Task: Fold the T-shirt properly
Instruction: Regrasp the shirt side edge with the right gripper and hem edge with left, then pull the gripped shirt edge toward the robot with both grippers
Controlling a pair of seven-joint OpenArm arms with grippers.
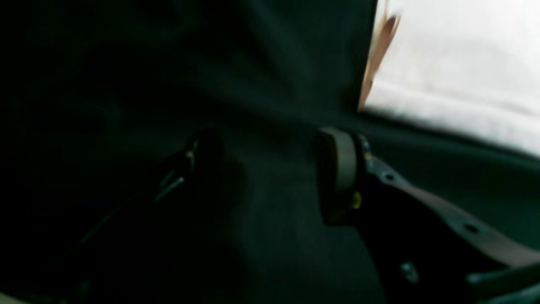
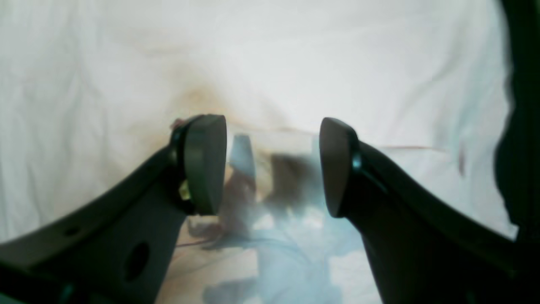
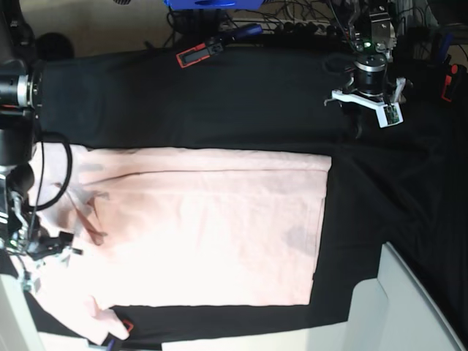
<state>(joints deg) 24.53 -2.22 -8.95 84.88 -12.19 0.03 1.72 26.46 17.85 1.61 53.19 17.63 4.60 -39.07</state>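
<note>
The pale pink T-shirt (image 3: pixel 212 234) lies flat on the black table cloth (image 3: pixel 219 102), its right edge straight and a sleeve trailing off at the lower left. My right gripper (image 3: pixel 45 247) sits at the shirt's left edge. In the right wrist view this gripper (image 2: pixel 270 166) is open just above the T-shirt (image 2: pixel 295 63), with blurred, shadowed fabric below the gap and nothing pinched. My left gripper (image 3: pixel 363 117) hovers over bare black cloth at the far right. Its fingers (image 1: pixel 337 177) stand apart and empty, with a corner of the T-shirt (image 1: pixel 464 63) beyond them.
A red and black hand tool (image 3: pixel 199 53) and a blue object (image 3: pixel 208 4) lie at the table's far edge, among cables. A white box (image 3: pixel 398 307) stands at the near right corner. Something red (image 3: pixel 447 80) sits at the far right edge.
</note>
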